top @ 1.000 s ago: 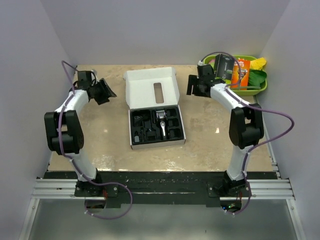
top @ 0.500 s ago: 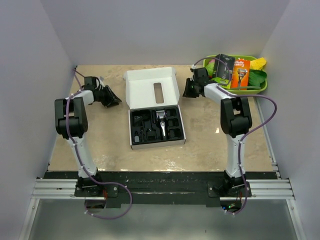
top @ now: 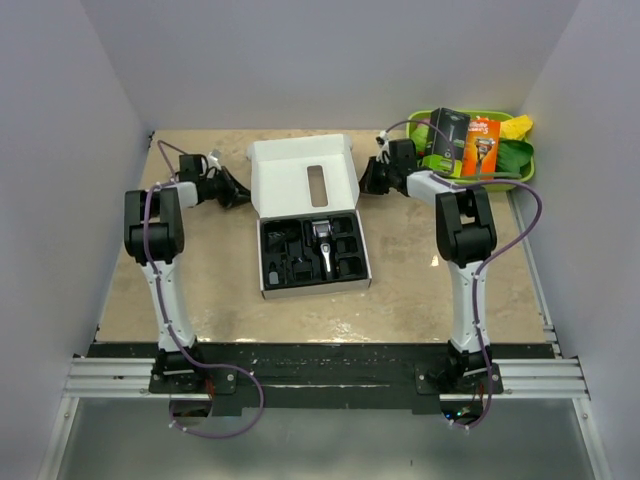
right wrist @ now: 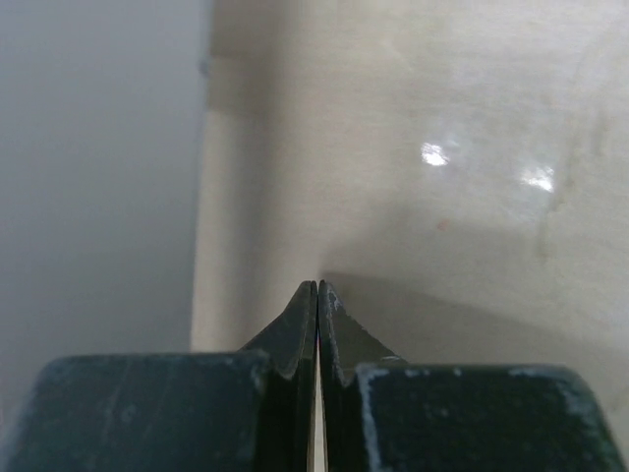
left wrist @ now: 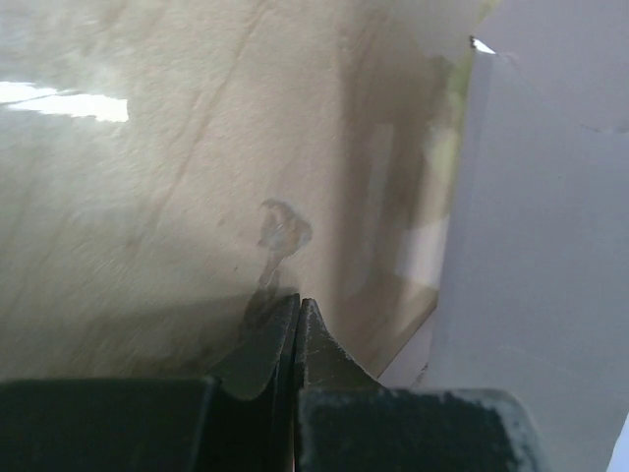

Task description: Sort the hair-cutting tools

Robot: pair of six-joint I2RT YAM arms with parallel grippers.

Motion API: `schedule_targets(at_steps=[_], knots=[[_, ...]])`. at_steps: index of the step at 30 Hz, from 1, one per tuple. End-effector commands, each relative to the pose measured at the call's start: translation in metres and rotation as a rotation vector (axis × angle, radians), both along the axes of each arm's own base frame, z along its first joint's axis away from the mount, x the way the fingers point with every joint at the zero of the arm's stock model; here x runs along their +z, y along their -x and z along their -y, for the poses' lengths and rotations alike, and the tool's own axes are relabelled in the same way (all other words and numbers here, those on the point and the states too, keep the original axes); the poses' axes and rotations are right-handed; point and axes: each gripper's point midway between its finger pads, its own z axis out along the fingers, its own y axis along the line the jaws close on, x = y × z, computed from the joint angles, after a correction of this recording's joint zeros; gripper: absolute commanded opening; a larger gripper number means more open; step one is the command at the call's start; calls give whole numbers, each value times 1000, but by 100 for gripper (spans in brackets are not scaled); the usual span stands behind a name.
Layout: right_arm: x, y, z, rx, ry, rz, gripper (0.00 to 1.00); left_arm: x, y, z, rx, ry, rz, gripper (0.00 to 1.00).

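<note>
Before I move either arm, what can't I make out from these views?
- Black pieces around the hair clipper in the white box: top view, too small, black on black.
- Green tray contents: top view, partly hidden behind the razor packs.
- Box contents: outside both wrist views; the shut left tool and right tool face only tabletop and a blurred pale surface.

my left gripper (left wrist: 298,307) has its fingers pressed together with nothing between them, tips low over the beige table (left wrist: 147,197). a small smudge (left wrist: 285,228) lies just ahead, and a white panel (left wrist: 550,246) fills the view's right side.
</note>
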Motion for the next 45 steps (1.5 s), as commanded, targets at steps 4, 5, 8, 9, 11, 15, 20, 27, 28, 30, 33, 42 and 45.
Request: schedule_targets(at_steps=[4,5,8,9,11,15,20,27,28,30,33,42,45], knots=[[28,0,-38,220,-346,69,0,8,-10,35,-77,187,71,0],[31,1,-41,234,-384,59,0,11,-12,41,-93,204,102,0],[39,6,-52,304,-463,56,0,25,-15,50,-120,255,146,0],[44,6,-53,322,-478,82,0,30,-15,52,-121,271,150,0],[56,9,-57,348,-506,95,0,46,-15,57,-145,283,196,0],[84,9,-57,374,-522,180,0,79,-15,62,-174,312,269,0],[127,16,-57,405,-530,276,0,122,-10,66,-214,315,359,0],[170,44,-51,424,-485,360,0,154,14,74,-264,304,416,0],[172,47,-52,426,-480,366,0,156,20,76,-267,294,405,0],[166,57,-51,424,-459,341,0,151,29,76,-273,274,404,0],[163,71,-51,425,-431,337,0,146,43,75,-264,256,390,0],[155,98,-48,410,-352,334,0,126,70,65,-201,134,315,0],[151,102,-47,394,-325,327,0,123,77,59,-169,84,294,0]])
